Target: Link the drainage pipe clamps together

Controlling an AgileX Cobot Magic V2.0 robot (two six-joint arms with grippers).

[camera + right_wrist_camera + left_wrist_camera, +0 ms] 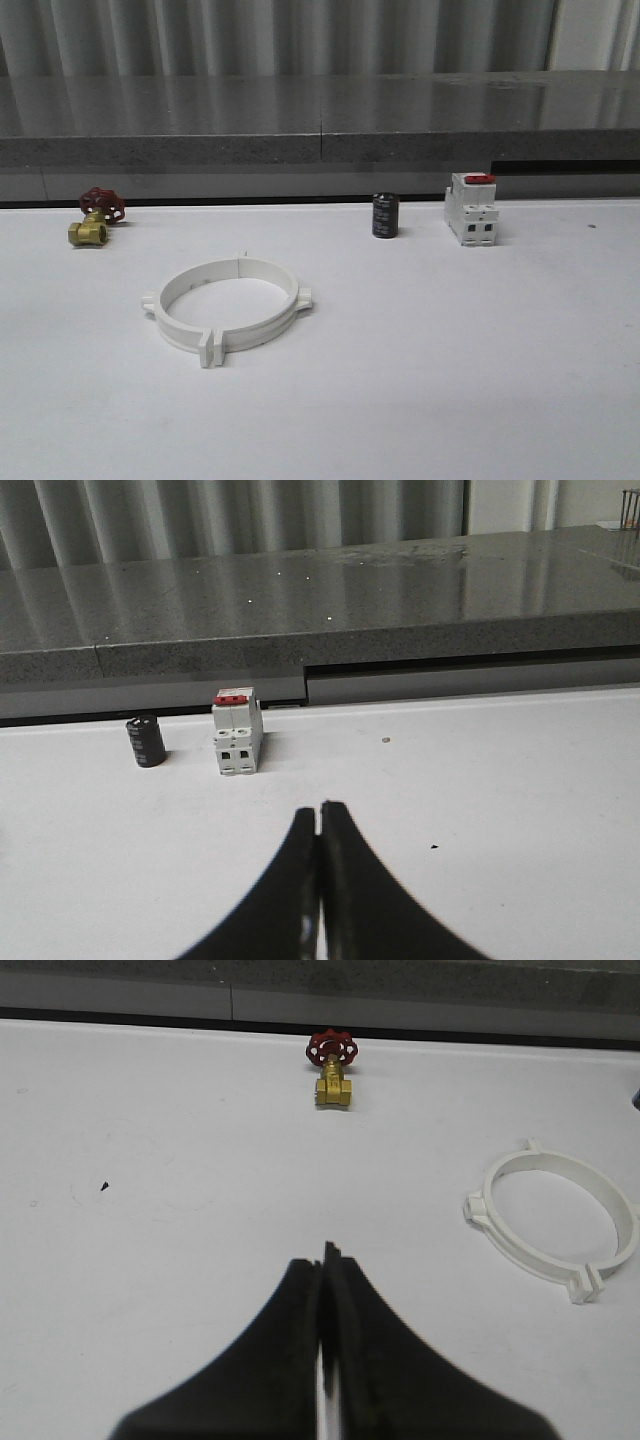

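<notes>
I see the clamps [228,308] joined as one ring on the counter [450,360], valve [95,217] at ten o'clock. Left fingers [318,1300] and right fingers [308,850] pressed together, holding nothing.

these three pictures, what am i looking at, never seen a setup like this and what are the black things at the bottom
It is a two-armed robot at a white table. One picture looks forward over the table; the other two come from cameras on each wrist. The black shapes are each arm's tool: the left tool and right tool, both shut and holding nothing. On the table lie the drainage pipe clamps joined as one white ring, a brass valve with a red handwheel, a black capacitor and a white breaker with a red top.
</notes>
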